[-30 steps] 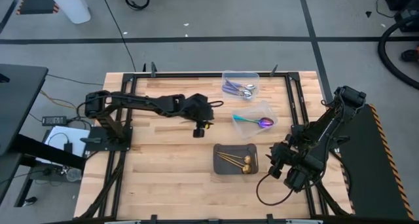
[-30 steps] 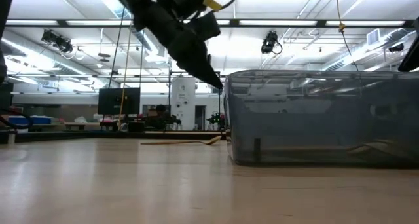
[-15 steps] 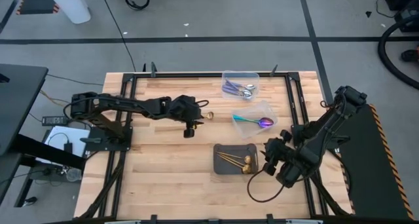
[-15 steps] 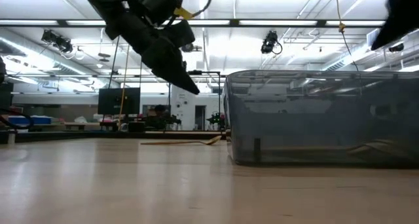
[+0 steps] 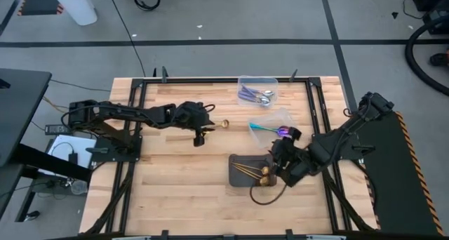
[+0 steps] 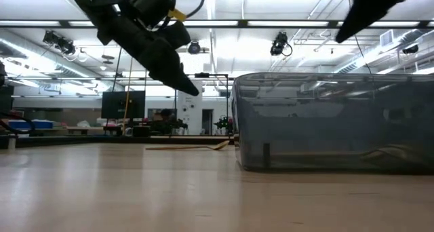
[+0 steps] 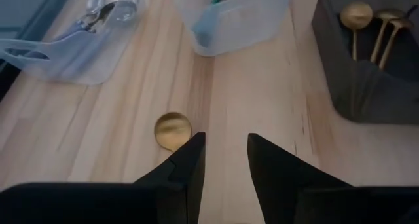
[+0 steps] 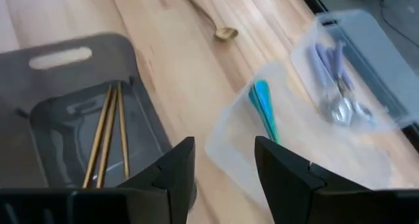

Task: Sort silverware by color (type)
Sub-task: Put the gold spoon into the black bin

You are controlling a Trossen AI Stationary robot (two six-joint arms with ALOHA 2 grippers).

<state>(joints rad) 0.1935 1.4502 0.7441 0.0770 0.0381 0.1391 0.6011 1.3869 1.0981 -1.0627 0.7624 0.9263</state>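
Note:
A gold spoon (image 5: 223, 124) lies flat on the wooden table; its bowl (image 7: 173, 130) shows just beyond my left gripper (image 7: 222, 152), which is open and hovers above it (image 6: 178, 79). Several gold spoons (image 8: 108, 142) lie in the dark grey tray (image 5: 242, 177). Iridescent teal spoons (image 8: 262, 103) lie in a clear tub (image 5: 275, 122). Lilac-handled spoons (image 8: 337, 86) lie in another clear tub (image 5: 257, 90). My right gripper (image 8: 222, 165) is open and empty above the tray's right end (image 5: 275, 158).
The tray (image 6: 332, 120) stands at the table's near middle, and the two clear tubs stand behind it toward the far edge. Bare wood lies on the table's left half (image 5: 168, 170). A black frame (image 5: 210, 79) runs along the table's edges.
My left gripper has drawn back toward the table's left edge, uncovering the gold spoon's bowl; the spoon has stayed on the table. My right gripper has swung from the near right corner toward the left, over the dark tray's right end.

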